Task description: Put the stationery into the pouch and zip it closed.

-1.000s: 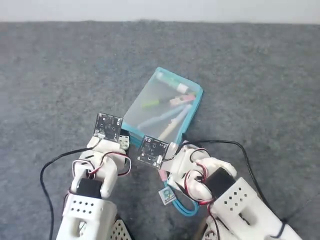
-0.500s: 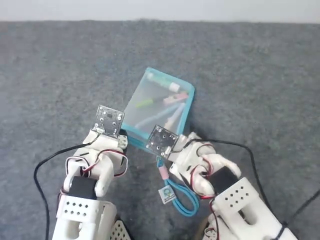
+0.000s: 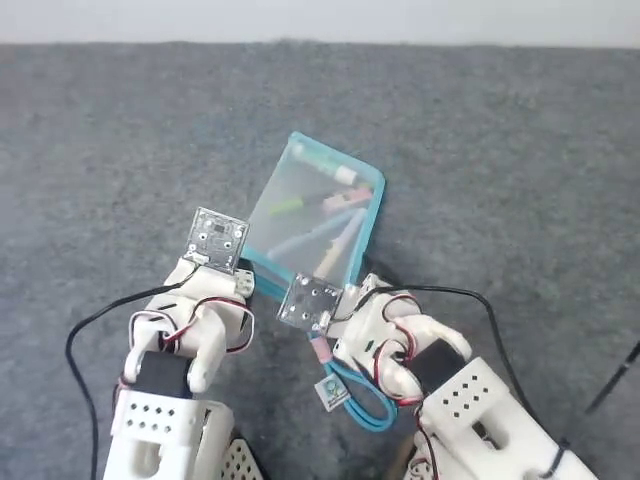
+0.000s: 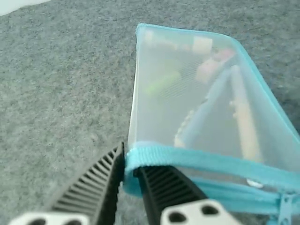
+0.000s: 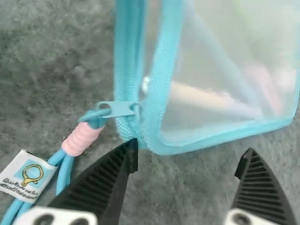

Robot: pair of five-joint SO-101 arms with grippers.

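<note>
The clear pouch (image 3: 318, 212) with teal trim lies tilted on the grey carpet, with pens and other stationery (image 3: 335, 200) inside. My left gripper (image 4: 129, 174) is shut on the teal edge at the pouch's (image 4: 187, 93) near left corner. At the near right corner my right gripper (image 5: 187, 161) is open, and the pouch's (image 5: 225, 70) corner sits just beyond its fingertips, untouched. The zipper pull (image 5: 117, 111) rests at that corner. A blue cord (image 5: 61, 161) with a pink bead (image 5: 82, 136) and a white tag (image 5: 23, 176) trails from the pull.
Grey carpet (image 3: 500, 150) spreads on all sides of the pouch. The cord loop (image 3: 360, 395) and tag (image 3: 335, 390) lie between the two arms near the front. A pale wall strip (image 3: 320, 20) runs along the back.
The pouch slid left and away and turned a little with my left gripper. My right gripper went forward to its corner, then drew back slightly.
</note>
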